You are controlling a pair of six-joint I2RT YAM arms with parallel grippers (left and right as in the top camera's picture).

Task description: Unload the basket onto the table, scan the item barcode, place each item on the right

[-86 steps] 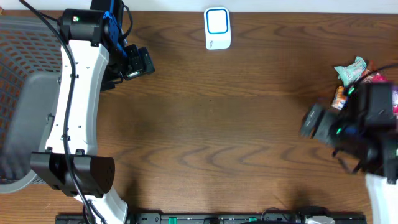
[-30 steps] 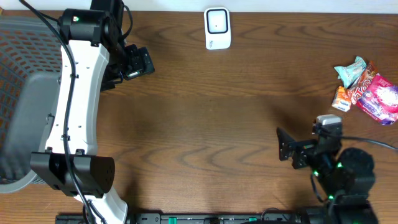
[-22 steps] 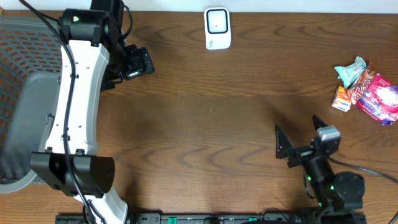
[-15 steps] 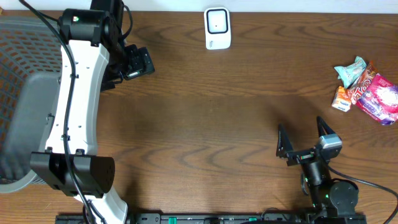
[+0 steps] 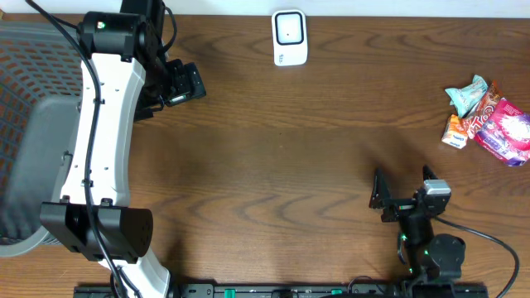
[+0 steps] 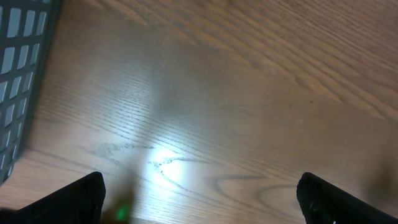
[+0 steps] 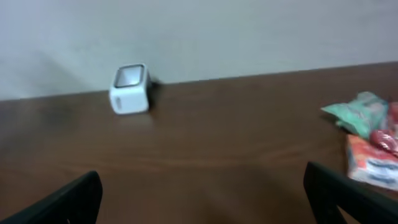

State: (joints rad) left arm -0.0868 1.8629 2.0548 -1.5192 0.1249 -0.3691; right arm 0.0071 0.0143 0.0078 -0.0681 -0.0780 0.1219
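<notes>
Now we see a brown tabletop with a grey basket at its left edge. Our left hand hangs open beside the basket; our right hand gapes empty near the front. Packets lie far right, the scanner at the back.

Left arm, at frame left: long white link between black joints, black cables along it, a green light on top. Right arm, lower right: black, green lights, black-fingered end effector
</notes>
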